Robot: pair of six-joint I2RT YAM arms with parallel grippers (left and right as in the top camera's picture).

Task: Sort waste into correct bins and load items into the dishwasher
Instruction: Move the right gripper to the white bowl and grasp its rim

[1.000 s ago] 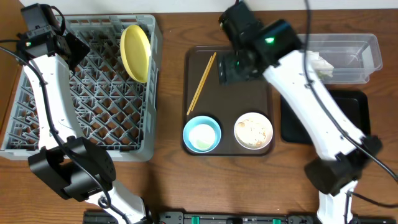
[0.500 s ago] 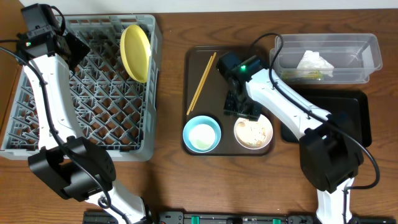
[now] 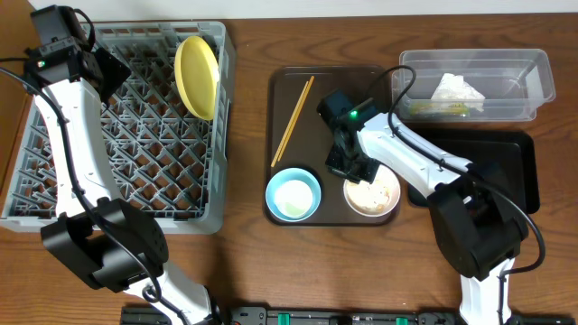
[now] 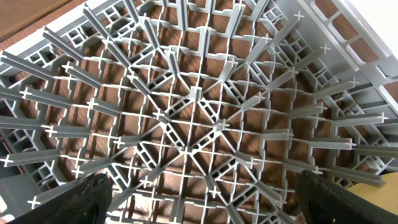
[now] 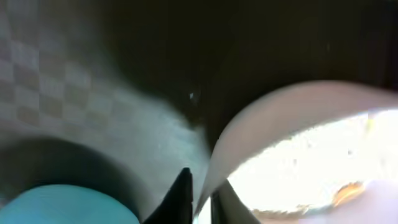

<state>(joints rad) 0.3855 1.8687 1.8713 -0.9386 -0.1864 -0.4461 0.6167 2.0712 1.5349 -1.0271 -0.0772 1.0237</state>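
My right gripper is shut on the back-left rim of the white bowl, which holds whitish food scraps. In the right wrist view one finger sits outside and one inside the bowl wall, right beside the light blue bowl. That blue bowl and the chopsticks lie on the brown tray. A yellow plate stands in the grey dish rack. My left gripper hangs open over the rack's pegs.
The clear tub at the back right holds a white paper piece and a green wrapper. A shallow black tray lies in front of it, to the right of the brown tray.
My right arm swung from beside the clear tub down onto the brown tray, and its jaws closed on the white bowl's rim. The left arm stayed still.
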